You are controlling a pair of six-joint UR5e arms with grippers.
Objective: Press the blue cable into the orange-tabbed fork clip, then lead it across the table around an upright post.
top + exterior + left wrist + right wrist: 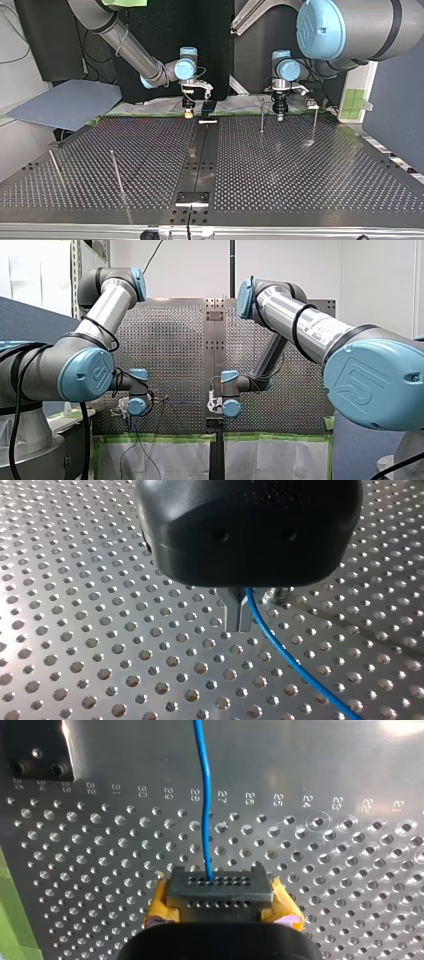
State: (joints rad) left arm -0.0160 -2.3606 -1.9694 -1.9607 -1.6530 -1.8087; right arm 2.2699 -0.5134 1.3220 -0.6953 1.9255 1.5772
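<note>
Now, both grippers are recorded low over the perforated table (310, 175), along its edge farthest from the top-view camera. In the front view the blue cable (185, 401) is seen stretched nearly level between them.

My left gripper (238, 626) is black with metal fingers (232, 612). These are seen pressed together, with only a thin seam between them. The cable emerges from under the gripper body right against one finger and runs off over the table. Whether it is actually pinched cannot be told. In the top view this gripper is placed between two upright posts: the nearer post (262, 116) just beside it, the other post (314, 122) farther toward the view's right.

My right gripper (222, 912) is closed, its yellow pads (159, 907) set against the two ends of a dark perforated block (220, 892). The cable is seen entering the block's upper row of holes. In the top view this gripper is noted just beside the table's central strip (200, 160). A small pale fitting (207, 121) lies on that strip, and its type cannot be made out.

A third post (116, 172) and a fourth post (55, 167) are noted near the top view's left, well apart from both grippers.
</note>
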